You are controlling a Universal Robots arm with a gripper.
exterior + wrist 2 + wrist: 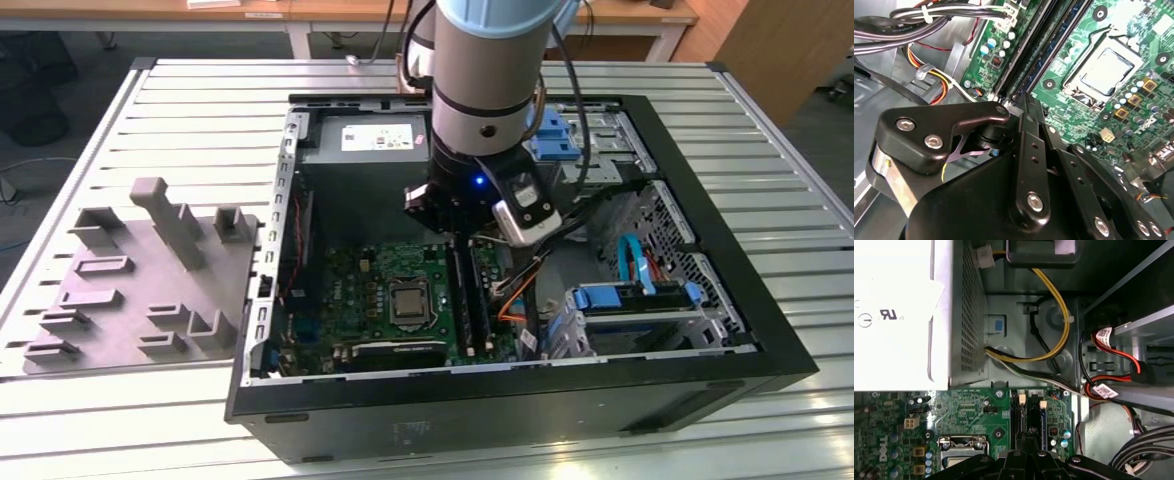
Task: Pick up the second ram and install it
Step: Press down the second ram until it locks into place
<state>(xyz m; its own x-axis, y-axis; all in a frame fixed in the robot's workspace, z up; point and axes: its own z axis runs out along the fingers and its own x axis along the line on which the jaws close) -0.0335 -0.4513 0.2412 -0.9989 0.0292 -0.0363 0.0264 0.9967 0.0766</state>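
Here the tool [461, 232] hangs over the motherboard [387, 290] slots.

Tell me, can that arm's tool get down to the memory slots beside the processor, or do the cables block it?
Probably yes. The tool hangs right above the slots inside the open case, and the cables lie off to one side.

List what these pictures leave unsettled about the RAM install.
- Fingertips of the gripper: in both wrist views the gripper's own black linkage covers them, so whether they touch the RAM cannot be told.
- The second ram: whether it is already seated is unclear; in the exterior view the arm stands over the slots.
- Slot latches: too small in the exterior view, partly covered by the gripper in the first wrist view.
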